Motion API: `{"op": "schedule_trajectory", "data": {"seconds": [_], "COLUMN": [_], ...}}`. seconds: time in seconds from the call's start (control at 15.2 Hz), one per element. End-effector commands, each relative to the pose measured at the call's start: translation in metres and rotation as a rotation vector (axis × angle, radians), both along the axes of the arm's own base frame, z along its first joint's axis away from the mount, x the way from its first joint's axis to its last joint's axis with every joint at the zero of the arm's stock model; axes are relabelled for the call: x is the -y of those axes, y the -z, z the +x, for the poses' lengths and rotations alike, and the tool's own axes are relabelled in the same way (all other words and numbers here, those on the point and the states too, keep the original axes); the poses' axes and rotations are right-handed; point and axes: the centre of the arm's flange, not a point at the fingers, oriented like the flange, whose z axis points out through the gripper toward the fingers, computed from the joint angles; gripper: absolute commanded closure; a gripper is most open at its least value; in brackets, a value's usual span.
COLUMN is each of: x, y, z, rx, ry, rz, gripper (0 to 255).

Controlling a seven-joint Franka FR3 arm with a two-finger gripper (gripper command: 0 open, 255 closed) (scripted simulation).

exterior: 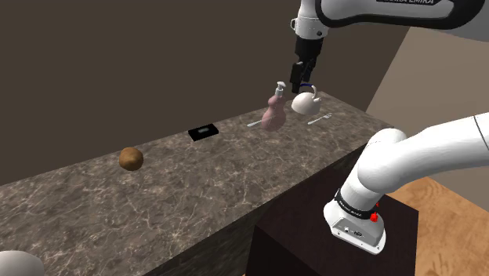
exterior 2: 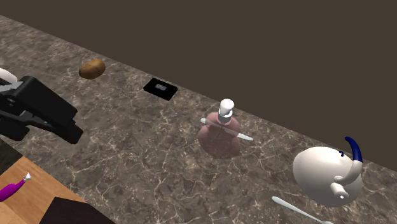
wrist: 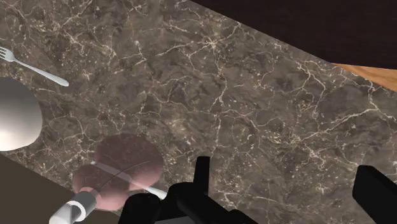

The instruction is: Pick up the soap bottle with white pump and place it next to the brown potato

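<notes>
A round pink soap bottle (exterior: 273, 112) with a white pump (exterior: 279, 88) stands upright on the dark marble counter (exterior: 235, 172). The brown potato (exterior: 131, 158) lies far off toward the shoulder view's left. My black gripper (exterior: 298, 80) hangs open above the counter, a little higher than the pump and to its right in that view. In the wrist view the fingers (wrist: 201, 175) stand wide apart around bare marble, and the bottle (wrist: 124, 167) lies outside them, beside one finger. The second exterior view has the bottle (exterior 2: 219, 137), potato (exterior 2: 92, 68) and gripper (exterior 2: 67, 129).
A white teapot (exterior: 304, 102) with a blue handle stands close beside the bottle. A fork (exterior: 320, 119) lies past it, and a thin utensil (exterior 2: 245, 136) behind the bottle. A flat black object (exterior: 204, 133) lies between bottle and potato.
</notes>
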Motion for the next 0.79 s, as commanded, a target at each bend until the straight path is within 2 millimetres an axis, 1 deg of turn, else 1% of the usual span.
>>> {"op": "schedule_trajectory", "data": {"seconds": [0.0,0.73], "x": [0.0,0.119], "y": [0.0,0.044], "z": [0.0,0.077], "rx": [0.0,-0.005], "ry": [0.0,-0.07], "rz": [0.0,0.034], "gripper": [0,0]}}
